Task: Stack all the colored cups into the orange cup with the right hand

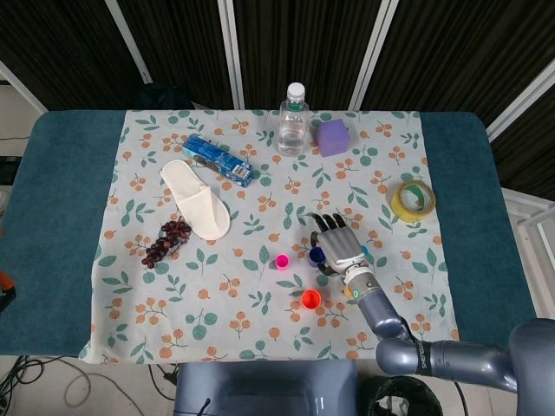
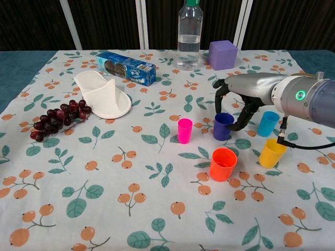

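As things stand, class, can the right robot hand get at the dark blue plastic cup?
Probably yes. The right robot hand hovers right over the dark blue plastic cup, fingers spread around it, and nothing stands between them; the pink cup sits clear to one side.

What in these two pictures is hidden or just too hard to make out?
- Left hand: in neither view.
- Light blue cup and yellow cup: head view, mostly covered by the right hand.
- Whether the right hand touches the dark blue cup: chest view, fingers overlap it.
- Blue box: print too small to read.
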